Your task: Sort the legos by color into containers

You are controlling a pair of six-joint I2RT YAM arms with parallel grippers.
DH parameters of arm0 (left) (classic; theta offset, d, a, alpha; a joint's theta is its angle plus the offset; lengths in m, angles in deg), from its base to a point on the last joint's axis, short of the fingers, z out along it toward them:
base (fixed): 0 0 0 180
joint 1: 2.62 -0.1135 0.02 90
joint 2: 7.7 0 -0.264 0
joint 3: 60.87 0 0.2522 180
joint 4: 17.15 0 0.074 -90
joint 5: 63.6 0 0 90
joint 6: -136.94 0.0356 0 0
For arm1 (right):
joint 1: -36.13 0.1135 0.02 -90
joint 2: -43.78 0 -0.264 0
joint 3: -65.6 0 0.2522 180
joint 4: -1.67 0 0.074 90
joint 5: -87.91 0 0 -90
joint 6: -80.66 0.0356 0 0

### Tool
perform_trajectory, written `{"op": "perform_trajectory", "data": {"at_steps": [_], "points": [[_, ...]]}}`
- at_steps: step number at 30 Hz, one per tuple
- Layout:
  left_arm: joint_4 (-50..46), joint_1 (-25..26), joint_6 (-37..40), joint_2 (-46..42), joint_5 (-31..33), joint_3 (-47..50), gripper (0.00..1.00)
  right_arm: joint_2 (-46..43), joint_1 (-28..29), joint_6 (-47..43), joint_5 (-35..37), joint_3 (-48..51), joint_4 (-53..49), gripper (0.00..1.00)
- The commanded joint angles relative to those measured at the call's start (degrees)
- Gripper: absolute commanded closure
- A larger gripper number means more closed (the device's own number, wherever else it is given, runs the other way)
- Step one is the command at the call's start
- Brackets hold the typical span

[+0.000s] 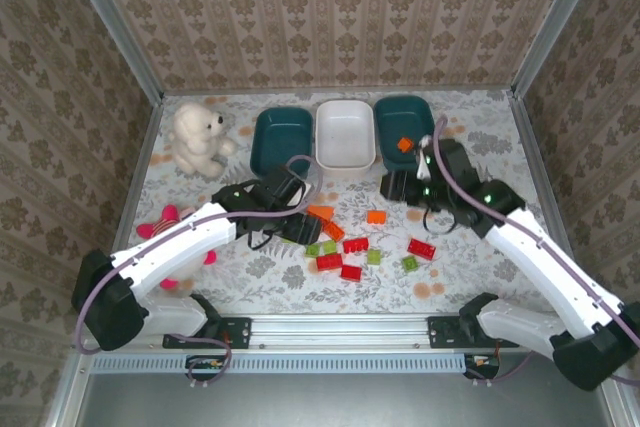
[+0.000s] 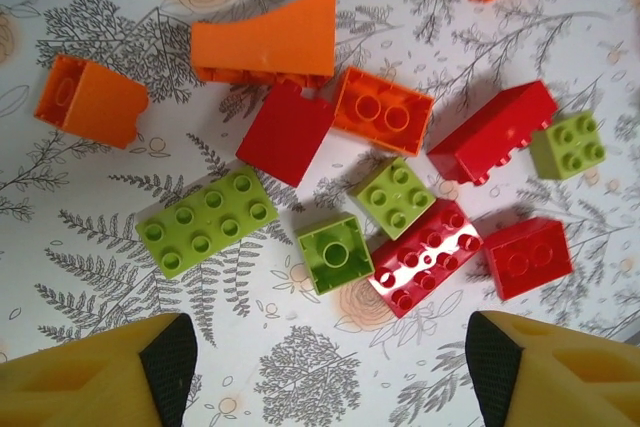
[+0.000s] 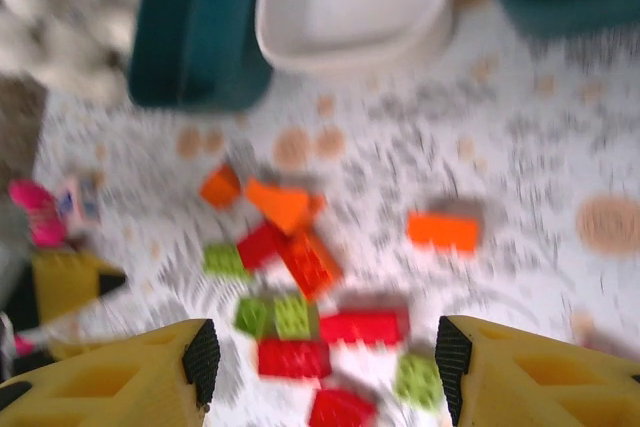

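Red, orange and light green legos (image 1: 340, 244) lie scattered mid-table. One orange lego (image 1: 404, 144) rests in the right dark teal container (image 1: 404, 123); the white container (image 1: 346, 134) and the left teal container (image 1: 281, 139) stand beside it. My left gripper (image 1: 300, 229) hovers at the pile's left edge. In the left wrist view it (image 2: 330, 367) is open and holds nothing, with a small green lego (image 2: 335, 254) and a red brick (image 2: 425, 257) just ahead. My right gripper (image 1: 397, 187) hangs in front of the right teal container; in the blurred right wrist view it (image 3: 325, 367) is open and holds nothing above the legos (image 3: 300, 292).
A white plush bear (image 1: 200, 137) sits at the back left, and a pink plush toy (image 1: 165, 222) lies beside the left arm. Wallpapered walls enclose the table on three sides. A metal rail (image 1: 340, 328) runs along the front edge.
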Motion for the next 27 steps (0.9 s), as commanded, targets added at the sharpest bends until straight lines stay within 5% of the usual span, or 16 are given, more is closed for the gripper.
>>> {"op": "perform_trajectory", "data": {"at_steps": [1, 17, 27], "points": [[-0.36, 1.15, 6.26, 1.40, -0.92, 0.68, 0.29, -6.13, 0.32, 3.45, -0.92, 4.61, -4.12, 0.38], [-0.37, 1.90, 21.13, 22.79, 7.51, -9.22, 0.25, -3.76, 0.23, 2.93, -1.10, 3.97, -4.12, 0.37], [2.11, -1.27, 23.95, 26.18, 3.07, -9.80, 0.31, -1.30, 0.14, 2.05, -1.94, 1.67, -4.74, 0.37]]}}
